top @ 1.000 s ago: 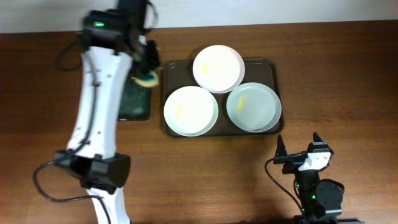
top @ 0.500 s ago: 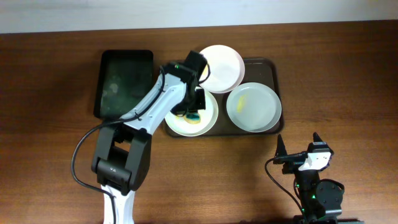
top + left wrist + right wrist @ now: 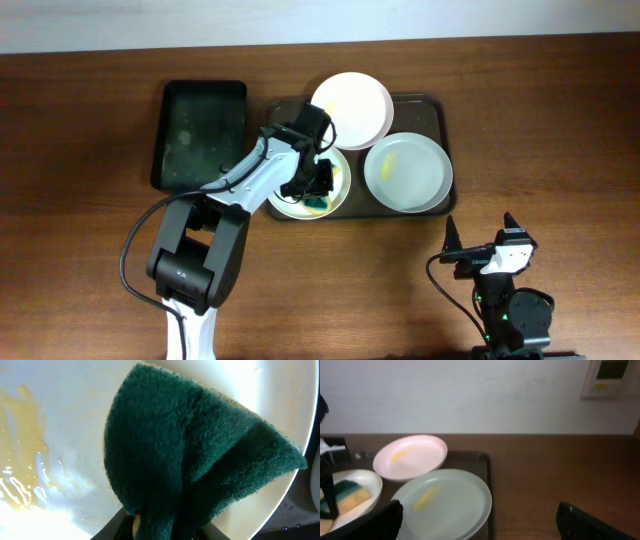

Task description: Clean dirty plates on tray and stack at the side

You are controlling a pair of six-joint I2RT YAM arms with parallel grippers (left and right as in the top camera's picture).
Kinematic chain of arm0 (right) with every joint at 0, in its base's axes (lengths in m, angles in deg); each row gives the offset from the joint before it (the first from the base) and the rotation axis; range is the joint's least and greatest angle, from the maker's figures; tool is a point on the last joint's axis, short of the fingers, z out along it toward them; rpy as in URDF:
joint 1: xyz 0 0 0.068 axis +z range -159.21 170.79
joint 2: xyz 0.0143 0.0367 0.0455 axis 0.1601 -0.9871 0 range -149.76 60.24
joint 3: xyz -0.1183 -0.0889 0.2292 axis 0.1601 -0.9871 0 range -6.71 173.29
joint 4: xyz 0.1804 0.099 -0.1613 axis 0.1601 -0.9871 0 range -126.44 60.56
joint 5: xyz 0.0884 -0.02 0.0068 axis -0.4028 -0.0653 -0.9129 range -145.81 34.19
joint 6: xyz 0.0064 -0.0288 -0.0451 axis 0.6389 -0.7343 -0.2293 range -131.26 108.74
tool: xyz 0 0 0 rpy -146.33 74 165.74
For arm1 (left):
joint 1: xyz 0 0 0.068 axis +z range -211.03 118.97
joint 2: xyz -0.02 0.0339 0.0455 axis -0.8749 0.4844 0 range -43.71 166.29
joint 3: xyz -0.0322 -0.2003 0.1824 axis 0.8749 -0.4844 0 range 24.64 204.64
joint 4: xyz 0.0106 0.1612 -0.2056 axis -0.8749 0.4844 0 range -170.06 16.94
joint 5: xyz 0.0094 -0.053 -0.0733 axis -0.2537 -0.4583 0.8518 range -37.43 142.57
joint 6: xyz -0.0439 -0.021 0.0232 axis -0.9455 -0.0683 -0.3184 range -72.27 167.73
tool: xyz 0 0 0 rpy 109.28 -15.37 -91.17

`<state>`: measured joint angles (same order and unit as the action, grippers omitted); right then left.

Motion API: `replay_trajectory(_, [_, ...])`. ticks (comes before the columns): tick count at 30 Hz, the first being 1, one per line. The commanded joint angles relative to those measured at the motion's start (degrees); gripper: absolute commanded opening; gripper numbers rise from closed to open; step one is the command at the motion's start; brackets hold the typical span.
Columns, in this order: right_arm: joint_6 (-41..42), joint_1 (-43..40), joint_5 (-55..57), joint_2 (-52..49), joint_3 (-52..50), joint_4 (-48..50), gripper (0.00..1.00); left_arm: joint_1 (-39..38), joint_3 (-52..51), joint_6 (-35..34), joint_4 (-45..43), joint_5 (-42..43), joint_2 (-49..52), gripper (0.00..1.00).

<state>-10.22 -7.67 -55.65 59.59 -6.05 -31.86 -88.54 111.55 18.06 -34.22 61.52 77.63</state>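
At the far left of the desk (image 3: pixel 80 250) lay a small black tray (image 3: pixel 203 135), wet-looking and holding no plate. No plate stood stacked anywhere beside the tray (image 3: pixel 443 108), so the stacking part of the task had not begun.

All three plates sat on the tray. The left pincer (image 3: pixel 318 188) was down over the near-left plate (image 3: pixel 290 207), closed on a green-and-yellow sponge (image 3: pixel 318 203). In the left wrist view the sponge (image 3: pixel 190 460) was bunched between the fingers with its green face turned up toward the camera. A yellow smear (image 3: pixel 20 415) showed wet and spread at that plate's left side, so I judged this first plate to be mid-scrub and not yet clean.

Further right, the far plate (image 3: pixel 352 108) met the edges of the other two, but whether it overlapped them I could not tell. In the right wrist view it carried a short yellow streak (image 3: pixel 400 455). The right plate (image 3: pixel 408 172) carried a yellow streak (image 3: pixel 426 498) too. Both looked untouched.

At the near right the right pincer (image 3: pixel 479 228) hung well apart from the tray, its fingers spread wide and holding nothing.

By my reading, two plates remained to be cleaned, the first remained to be finished, and all three remained to be stacked.
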Motion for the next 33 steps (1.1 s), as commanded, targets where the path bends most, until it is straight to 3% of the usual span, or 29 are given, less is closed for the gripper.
replay_trajectory(1, [1.6, 0.3, -4.7, 0.3, -0.3, 4.6, 0.98, 1.6, 2.1, 0.0, 1.0, -2.8, -0.3, 0.3])
replay_trajectory(5, [2.7, 0.3, -18.5, 0.3, -0.3, 16.4, 0.98, 2.6, 4.6, 2.4, 2.9, -2.8, -1.6, 0.29])
replay_trajectory(7, [3.9, 0.3, -19.4, 0.1, 1.3, 18.3, 0.98, 2.6, 4.7, 2.4, 3.1, -2.8, -2.0, 0.28])
replay_trajectory(10, [3.6, -0.5, -19.6, -4.5, 10.6, 7.9, 0.99, 2.6, 4.6, 2.4, 3.6, -3.2, -2.1, 0.24])
replay_trajectory(12, [-0.8, -1.5, -21.7, -11.3, 19.5, -1.6, 0.99, 2.6, 4.6, 2.4, 3.9, -4.2, -2.1, 0.23])
replay_trajectory(17, [-10.3, -2.7, -24.0, -39.3, 51.6, -32.3, 0.98, 2.6, 4.6, 2.3, 4.0, -3.8, -2.1, 0.22])
replay_trajectory(21, [-4.4, -2.7, -34.5, -60.6, 76.5, -51.0, 0.98, 2.3, 4.6, 2.1, 4.1, -1.2, -2.1, 0.19])
replay_trajectory(26, [-4.4, -2.6, -41.1, -75.0, 87.0, -55.3, 0.99, 2.3, 4.5, 1.9, 4.1, -1.3, -2.0, 0.19])
replay_trajectory(29, [-1.6, -0.6, -31.0, -80.9, 89.4, -55.7, 0.63, 2.3, 4.5, 1.9, 4.1, -1.3, -2.0, 0.19])
replay_trajectory(31, [2.0, 2.3, -21.0, -84.7, 90.2, -55.6, 0.27, 2.3, 4.5, 1.9, 4.1, -1.3, -2.0, 0.2])
replay_trajectory(32, [4.0, 3.6, -18.1, -86.5, 90.2, -55.2, 0.15, 2.3, 4.5, 1.9, 4.1, -1.3, -2.0, 0.2])
replay_trajectory(33, [5.4, 4.9, -16.0, -88.3, 90.2, -54.6, 0.11, 2.3, 4.5, 1.9, 4.1, -1.3, -2.0, 0.2])
